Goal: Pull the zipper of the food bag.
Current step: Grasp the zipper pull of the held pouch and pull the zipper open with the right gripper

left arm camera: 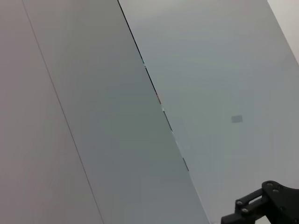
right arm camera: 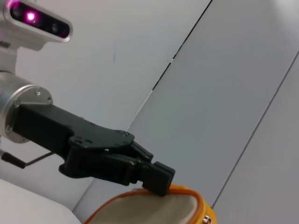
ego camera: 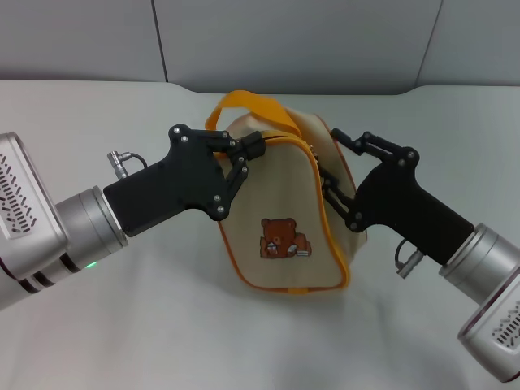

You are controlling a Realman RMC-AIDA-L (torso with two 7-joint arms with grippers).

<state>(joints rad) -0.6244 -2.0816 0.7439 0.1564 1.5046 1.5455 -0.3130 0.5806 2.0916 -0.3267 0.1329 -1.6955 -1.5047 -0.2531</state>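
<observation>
The food bag (ego camera: pixel 284 191) is beige with orange piping and a bear patch (ego camera: pixel 284 238), and stands upright at the table's middle. Its orange strap handle (ego camera: pixel 252 103) arches over the top. My left gripper (ego camera: pixel 250 148) is shut on the bag's top edge at the orange trim. It also shows in the right wrist view (right arm camera: pixel 158 179), pinching the bag's top (right arm camera: pixel 159 207). My right gripper (ego camera: pixel 331 166) is at the bag's right side, its fingers (ego camera: pixel 351 140) spread apart against the fabric. The silver zipper tab shows at the bag's top right edge, near my right gripper.
The bag stands on a light table (ego camera: pixel 122 325) with a grey panelled wall (ego camera: pixel 284 41) behind it. The left wrist view shows mostly that wall (left arm camera: pixel 140 116), plus a bit of black gripper linkage (left arm camera: pixel 271 205) in one corner.
</observation>
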